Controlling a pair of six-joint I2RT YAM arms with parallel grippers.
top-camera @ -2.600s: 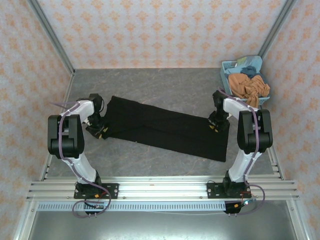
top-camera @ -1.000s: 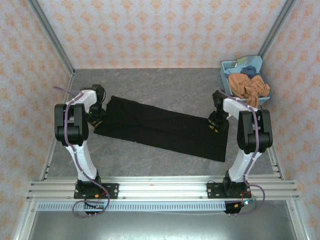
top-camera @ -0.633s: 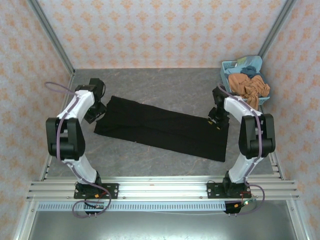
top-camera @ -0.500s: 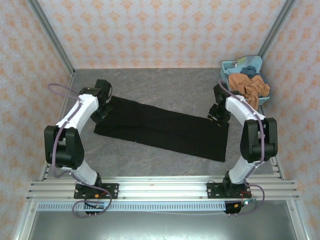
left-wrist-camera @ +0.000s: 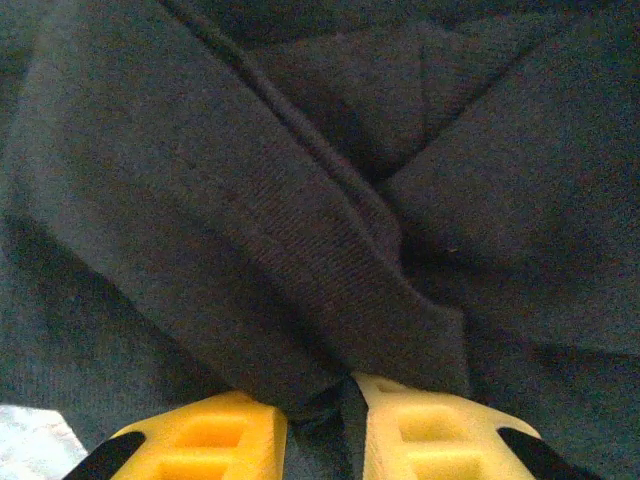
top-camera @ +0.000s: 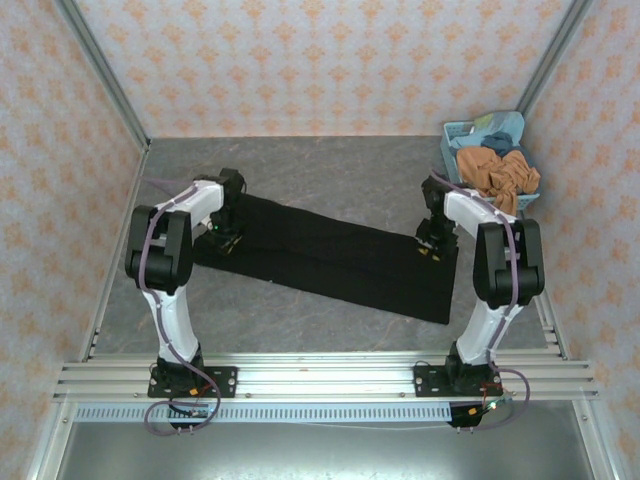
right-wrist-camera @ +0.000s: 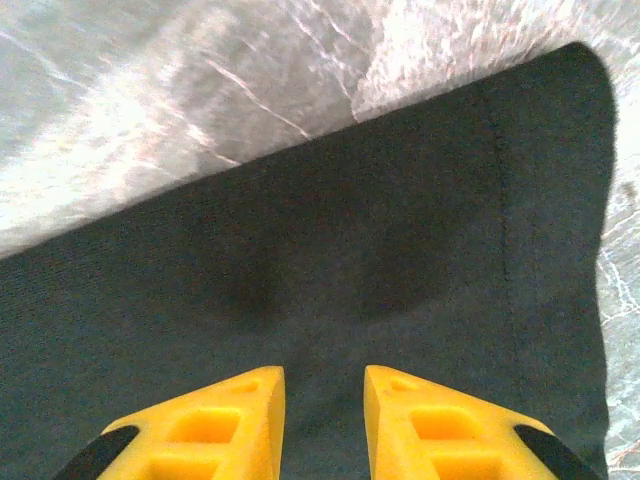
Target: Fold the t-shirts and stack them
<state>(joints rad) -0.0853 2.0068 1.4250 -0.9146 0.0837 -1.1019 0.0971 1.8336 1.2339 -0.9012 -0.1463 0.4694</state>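
Left gripper has its yellow fingers drawn close, with a raised fold of the black t-shirt caught between the tips. Right gripper sits over the shirt's flat corner, fingers slightly apart; I cannot tell whether it pinches cloth. The shirt lies as a long band between both grippers. Just beyond the right gripper, a blue basket holds the orange-brown and bluish t-shirts.

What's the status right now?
Left gripper pinching a fold of the black t-shirt. Right gripper low over its other end, grip unclear. Basket stands clear.
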